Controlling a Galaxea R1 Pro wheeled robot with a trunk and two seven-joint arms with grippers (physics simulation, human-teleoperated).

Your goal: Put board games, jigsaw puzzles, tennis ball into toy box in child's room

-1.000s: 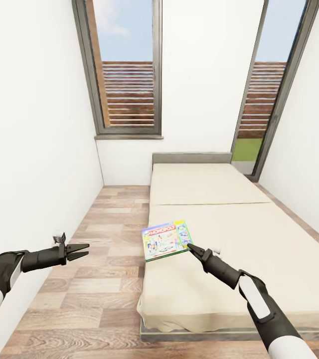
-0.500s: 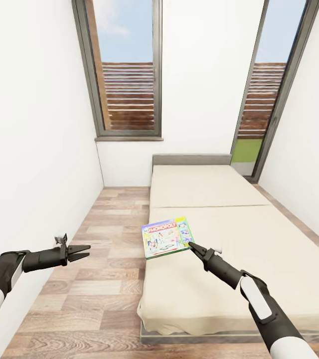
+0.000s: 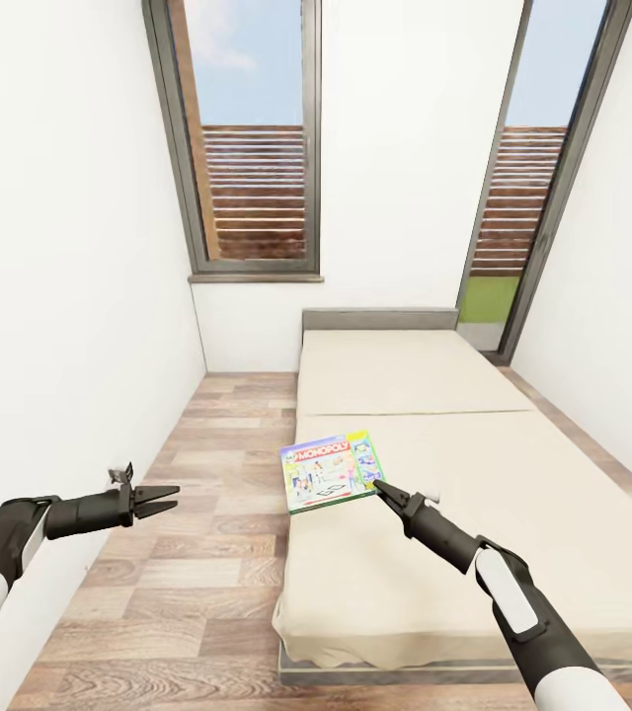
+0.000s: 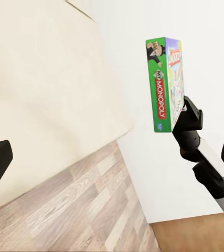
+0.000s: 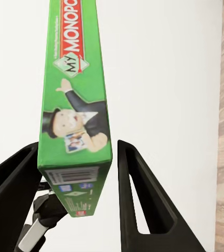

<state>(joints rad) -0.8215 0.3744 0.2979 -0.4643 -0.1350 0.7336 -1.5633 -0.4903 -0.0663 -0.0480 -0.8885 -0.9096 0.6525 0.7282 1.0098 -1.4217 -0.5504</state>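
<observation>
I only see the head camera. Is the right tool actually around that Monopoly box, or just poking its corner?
Observer: Around it. In the right wrist view the Monopoly box sits edge-on between the right tool's two fingers.
Operator: Squeezing it?
Observer: Can't tell. One finger meets the box; a sliver of gap shows at the other.
Operator: What's on the box's side?
Observer: Green, printed MY MONOPOLY, with a top-hatted man.

Bare mattress (image 3: 513, 494) open around Monopoly box (image 3: 329, 472); wood floor (image 3: 188, 553) open; white wall (image 3: 59, 296) hems left.

bed (image 3: 513, 513) foot cut off, Monopoly box (image 5: 76, 105) top cropped
</observation>
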